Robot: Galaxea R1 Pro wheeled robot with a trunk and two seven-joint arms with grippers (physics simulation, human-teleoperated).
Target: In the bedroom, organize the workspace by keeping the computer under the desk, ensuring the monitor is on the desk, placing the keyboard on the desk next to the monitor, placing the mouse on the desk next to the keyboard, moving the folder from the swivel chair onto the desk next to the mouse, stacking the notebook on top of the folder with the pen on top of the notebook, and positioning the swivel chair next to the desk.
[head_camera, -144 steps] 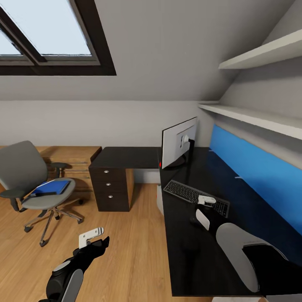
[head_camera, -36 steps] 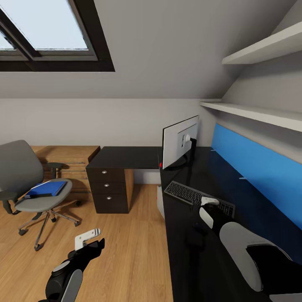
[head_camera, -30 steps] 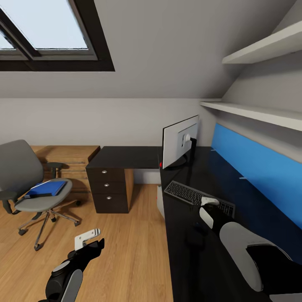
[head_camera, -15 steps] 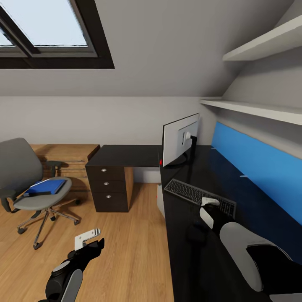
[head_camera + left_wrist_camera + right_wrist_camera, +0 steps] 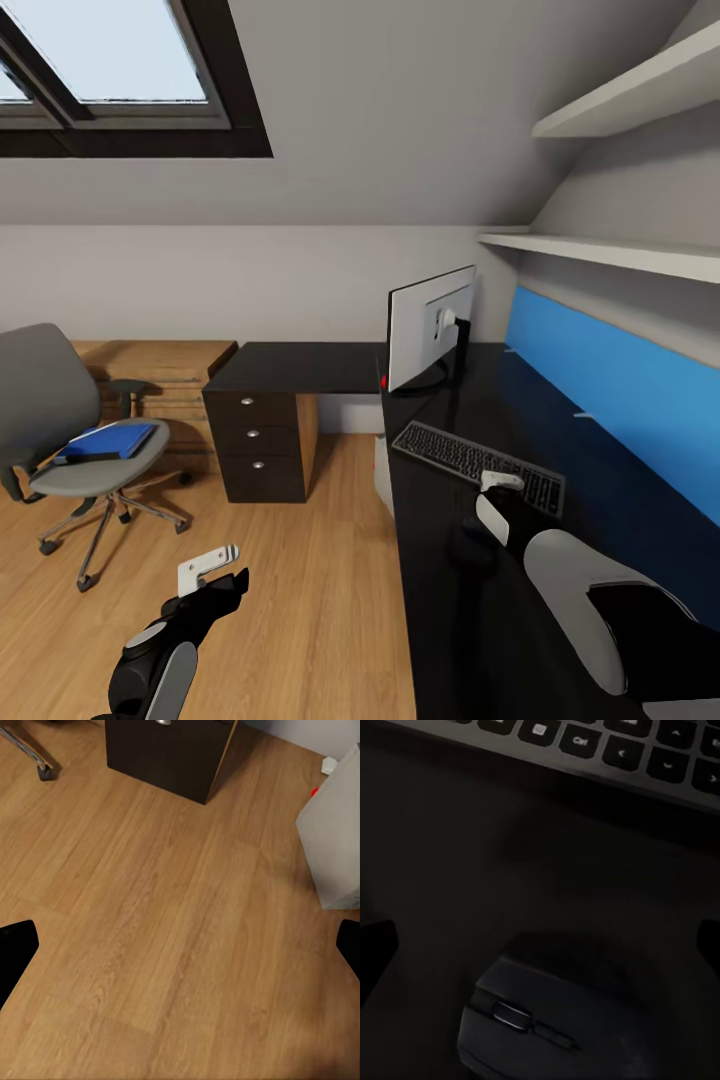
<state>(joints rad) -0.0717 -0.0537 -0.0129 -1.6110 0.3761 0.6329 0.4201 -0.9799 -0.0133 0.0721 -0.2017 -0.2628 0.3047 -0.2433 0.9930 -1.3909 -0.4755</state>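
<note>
Mouse: the mouse (image 5: 540,1020) lies on the black desk (image 5: 470,640), just beside the near edge of the keyboard (image 5: 478,466); in the head view it is a dark shape (image 5: 470,545) just left of the right wrist.
Right hand: the right hand (image 5: 540,934) hangs over the mouse with its two dark fingertips (image 5: 375,952) spread wide at either side, gripping nothing; the mouse sits between and below them, apart from both.
Keyboard: flat on the desk, between the mouse and the monitor (image 5: 430,327), its key rows showing in the right wrist view (image 5: 607,754).
Monitor: upright on the desk near the corner, its light grey back facing the camera.
Computer: a light grey case (image 5: 337,840) with a red light stands on the wooden floor (image 5: 150,945) beneath the desk's edge.
Left hand: the left hand (image 5: 212,570) is held low over the floor, well apart from the desk things; its fingertips (image 5: 16,949) stand wide apart, empty.
Folder: the blue folder (image 5: 110,442) lies on the seat of the swivel chair (image 5: 60,430), with a dark thin object along its near edge, too small to tell.
Swivel chair: on the floor at the left, well apart from the desk's drawer unit (image 5: 255,445).
</note>
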